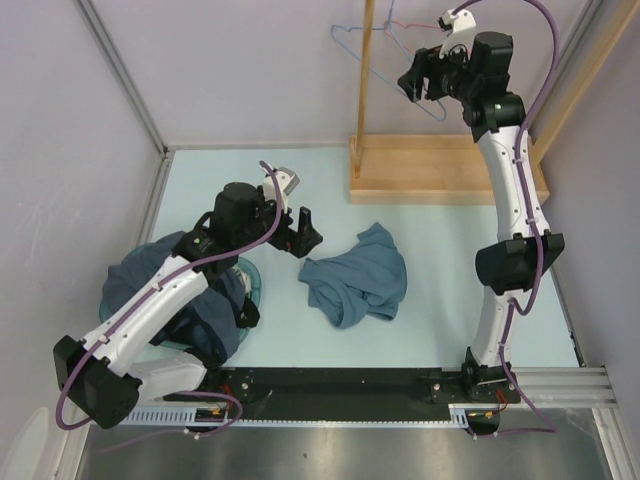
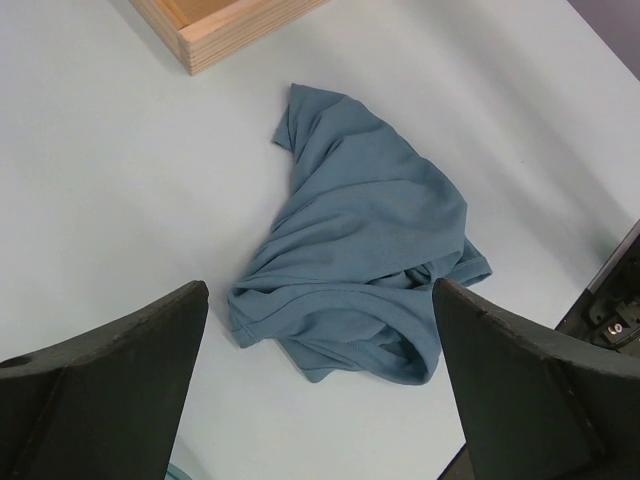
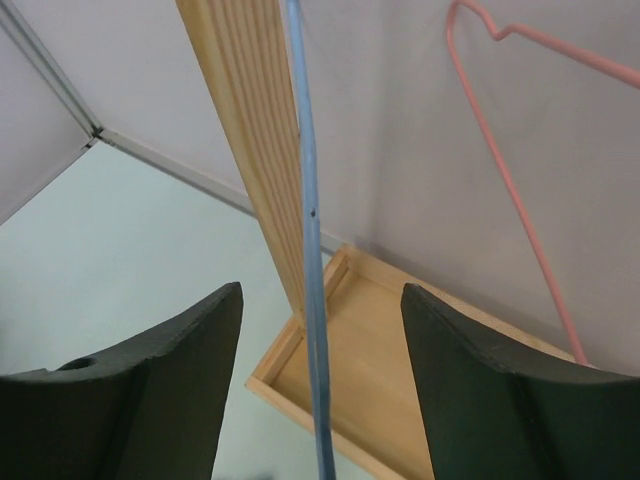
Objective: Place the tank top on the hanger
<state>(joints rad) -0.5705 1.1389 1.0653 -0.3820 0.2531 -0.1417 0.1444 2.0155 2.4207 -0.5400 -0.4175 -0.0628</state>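
The teal-blue tank top (image 1: pixel 355 275) lies crumpled on the table between the arms; it also shows in the left wrist view (image 2: pixel 360 250). My left gripper (image 1: pixel 305 235) is open and empty, hovering just left of the tank top and level with its far edge. The light-blue hanger (image 1: pixel 438 115) hangs on the wooden stand at the back. My right gripper (image 1: pixel 415 80) is raised to it and open. The hanger's blue wire (image 3: pixel 310 250) runs between the spread jaws (image 3: pixel 320 400), untouched.
A pink hanger (image 3: pixel 510 190) hangs right of the blue one. The stand's wooden post (image 3: pixel 250 130) and base tray (image 1: pixel 445 170) are at the back. A navy heap of clothes (image 1: pixel 200 300) in a teal basket (image 1: pixel 252 285) lies under the left arm.
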